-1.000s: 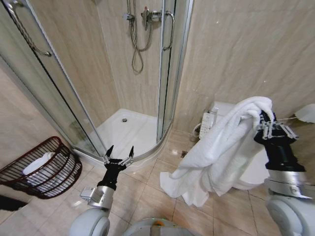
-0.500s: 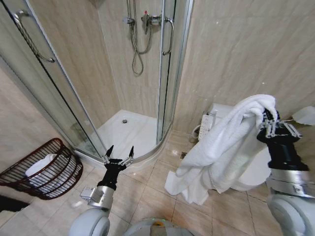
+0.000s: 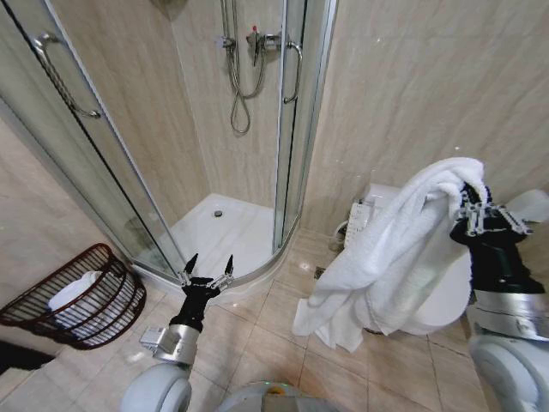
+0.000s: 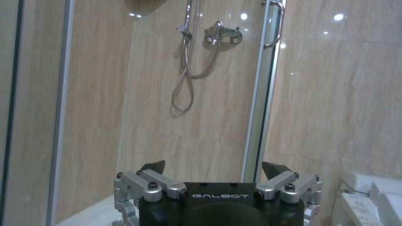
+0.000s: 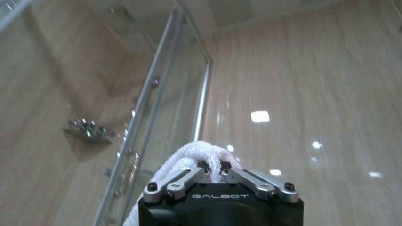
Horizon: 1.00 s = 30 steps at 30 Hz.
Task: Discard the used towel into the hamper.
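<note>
A large white towel (image 3: 390, 249) hangs from my right gripper (image 3: 470, 204), which is raised at the right and shut on the towel's top fold (image 5: 196, 153); its lower end dangles above the floor tiles. The hamper (image 3: 75, 298), a reddish-brown wicker basket, sits tilted on the floor at the far left with a white cloth inside. My left gripper (image 3: 206, 273) is low in the middle, open and holding nothing, pointing toward the shower; in the left wrist view the left gripper (image 4: 213, 168) shows its fingers spread.
A corner shower cabin with glass doors (image 3: 287, 129) and a white tray (image 3: 219, 230) stands ahead. A white toilet (image 3: 429, 292) with a side control panel (image 3: 360, 216) sits behind the towel at the right. Beige tiled floor lies between hamper and toilet.
The whole view has barely shifted. My right gripper with the towel sits a little farther right and higher in the picture. The left gripper is unchanged.
</note>
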Motion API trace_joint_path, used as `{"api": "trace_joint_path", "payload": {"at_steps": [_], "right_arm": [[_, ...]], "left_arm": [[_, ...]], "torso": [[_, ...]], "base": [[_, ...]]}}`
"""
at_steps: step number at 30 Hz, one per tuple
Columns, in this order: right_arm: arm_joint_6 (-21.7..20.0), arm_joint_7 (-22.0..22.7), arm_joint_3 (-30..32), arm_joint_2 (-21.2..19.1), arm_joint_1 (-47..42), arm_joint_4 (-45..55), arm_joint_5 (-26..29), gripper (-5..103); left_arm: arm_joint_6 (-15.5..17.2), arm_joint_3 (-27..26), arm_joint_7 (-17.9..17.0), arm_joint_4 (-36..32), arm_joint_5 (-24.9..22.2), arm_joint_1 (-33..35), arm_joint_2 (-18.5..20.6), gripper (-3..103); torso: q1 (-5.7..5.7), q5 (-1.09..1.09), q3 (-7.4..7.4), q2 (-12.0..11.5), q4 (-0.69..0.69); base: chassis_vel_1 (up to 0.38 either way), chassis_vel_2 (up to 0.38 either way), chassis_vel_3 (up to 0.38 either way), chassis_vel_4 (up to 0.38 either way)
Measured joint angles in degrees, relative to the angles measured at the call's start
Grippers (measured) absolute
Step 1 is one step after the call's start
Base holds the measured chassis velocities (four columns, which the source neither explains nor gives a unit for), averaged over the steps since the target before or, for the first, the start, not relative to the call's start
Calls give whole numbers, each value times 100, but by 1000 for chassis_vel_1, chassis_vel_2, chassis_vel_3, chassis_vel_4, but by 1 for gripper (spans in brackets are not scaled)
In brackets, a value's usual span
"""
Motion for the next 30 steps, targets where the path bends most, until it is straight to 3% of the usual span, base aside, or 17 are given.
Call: {"api": "trace_joint_path", "payload": {"at_steps": [11, 30], "right_arm": [[101, -88, -75, -125, 201, 0, 461, 3], [169, -213, -27, -148, 288, 0, 512, 3]], "left_arm": [[0, 0, 0, 0, 0, 0, 0, 100], [0, 0, 0, 0, 0, 0, 0, 100]], "torso": [[123, 1, 163, 287, -1], [308, 0, 415, 723, 0]], "base": [[0, 0, 0, 0], [0, 0, 0, 0]]}}
